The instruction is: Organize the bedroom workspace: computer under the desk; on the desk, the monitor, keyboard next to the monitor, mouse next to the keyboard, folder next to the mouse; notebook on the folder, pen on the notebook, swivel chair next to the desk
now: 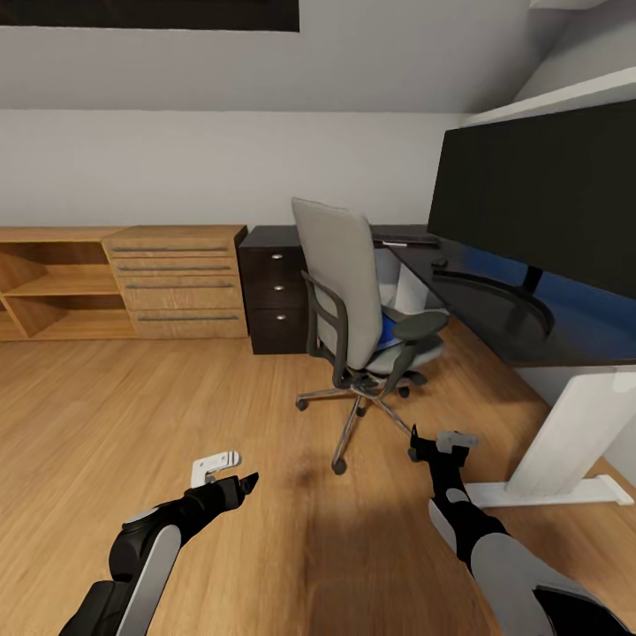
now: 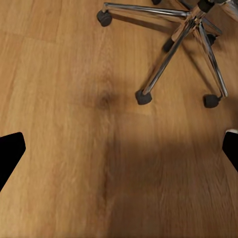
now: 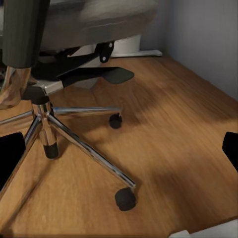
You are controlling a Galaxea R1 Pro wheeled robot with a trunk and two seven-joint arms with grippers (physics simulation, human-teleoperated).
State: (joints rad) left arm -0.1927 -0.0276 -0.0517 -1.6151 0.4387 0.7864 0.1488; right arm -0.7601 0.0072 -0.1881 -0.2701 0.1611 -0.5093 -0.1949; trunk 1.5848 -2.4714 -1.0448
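Observation:
The grey swivel chair (image 1: pixel 340 283) stands on the floor in front of the black desk (image 1: pixel 495 331), its back towards me. The blue folder (image 1: pixel 389 329) lies on its seat. The monitor (image 1: pixel 548 190) stands on the desk at right, and a small dark mouse (image 1: pixel 439 262) sits near it. A dark flat item (image 1: pixel 402 238) at the desk's far corner is too small to name. The keyboard, computer, notebook and pen are hidden or out of view. My left gripper (image 1: pixel 227 474) (image 2: pixel 119 148) and right gripper (image 1: pixel 439 442) (image 3: pixel 119 148) hang open and empty, low over the floor short of the chair's chrome base (image 2: pixel 188 29) (image 3: pixel 49 116).
The desk's black drawer unit (image 1: pixel 276 300) stands behind the chair. A light wooden drawer chest (image 1: pixel 177 281) and an open shelf (image 1: pixel 53 283) line the back wall at left. The desk's white leg and foot (image 1: pixel 565 442) stand close to my right arm. Wood floor stretches to the left.

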